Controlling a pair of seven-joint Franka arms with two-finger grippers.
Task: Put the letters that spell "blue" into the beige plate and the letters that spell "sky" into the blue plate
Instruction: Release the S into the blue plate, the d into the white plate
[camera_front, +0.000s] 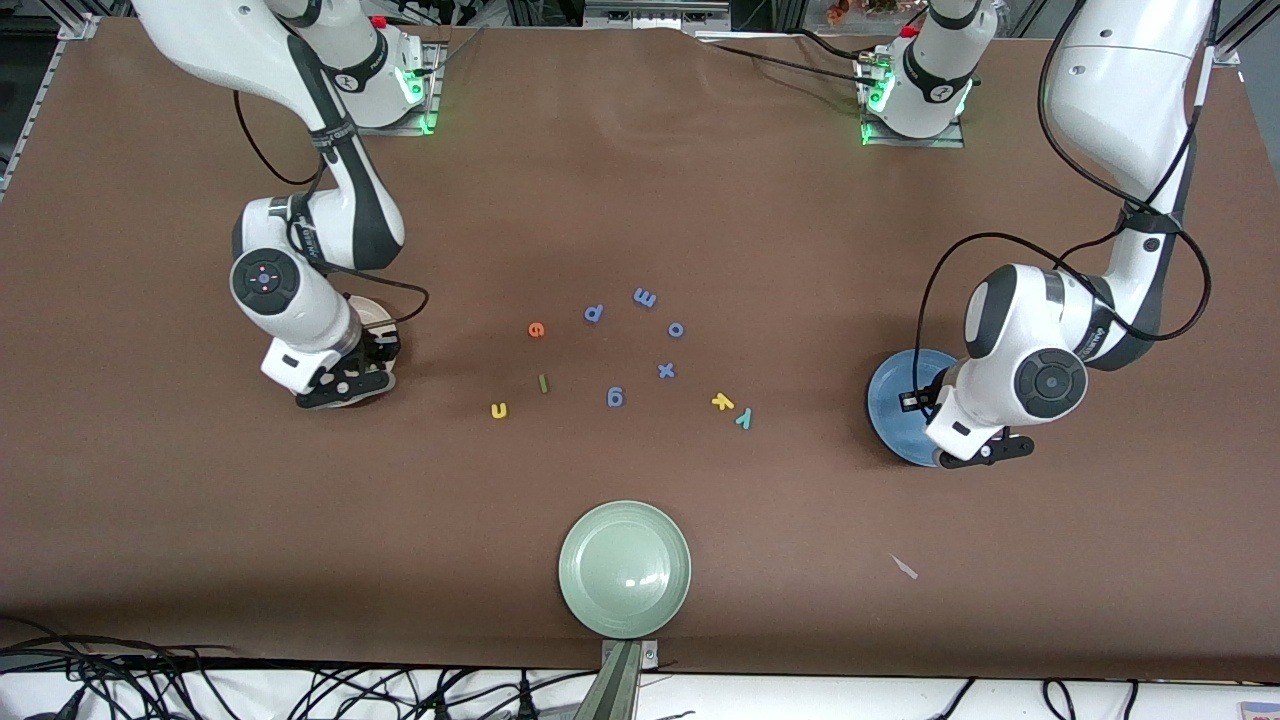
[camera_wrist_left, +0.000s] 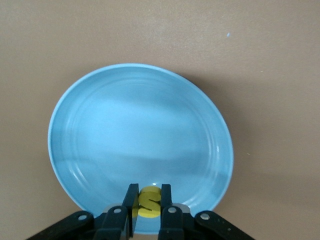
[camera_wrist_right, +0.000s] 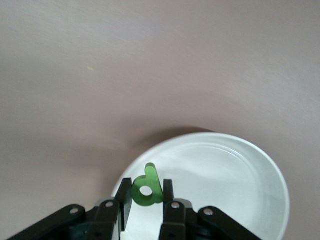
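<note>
On my left wrist feed the left gripper (camera_wrist_left: 148, 202) hangs over the blue plate (camera_wrist_left: 125, 120), its fingers (camera_wrist_left: 131, 200) clamped on the yellow s (camera_wrist_left: 148, 202). The plate sits at the left arm's end of the tabletop (camera_front: 640, 200), partly hidden under that arm in the front view.

My right wrist feed shows the right gripper (camera_wrist_right: 146, 200) over the rim of the beige plate (camera_wrist_right: 225, 180), fingers (camera_wrist_right: 168, 195) pinched on the green b (camera_wrist_right: 146, 187), which stands upright between them. That plate is at the right arm's end, mostly covered by the arm from the front.

Loose letters lie mid-table between the two plates. The orange e (camera_front: 536, 329) is on the beige plate's side; the olive l bar (camera_front: 543, 383) and the yellow u (camera_front: 498, 409) lie nearer the front camera than it. The yellow k (camera_front: 722, 402) and teal y (camera_front: 743, 418) sit just beside each other toward the blue plate. Among them are five blue letters (camera_front: 645, 297); I think one reads as an x, though they are small from here.

A pale green plate (camera_front: 625, 570) rests near the front edge of the tabletop.
</note>
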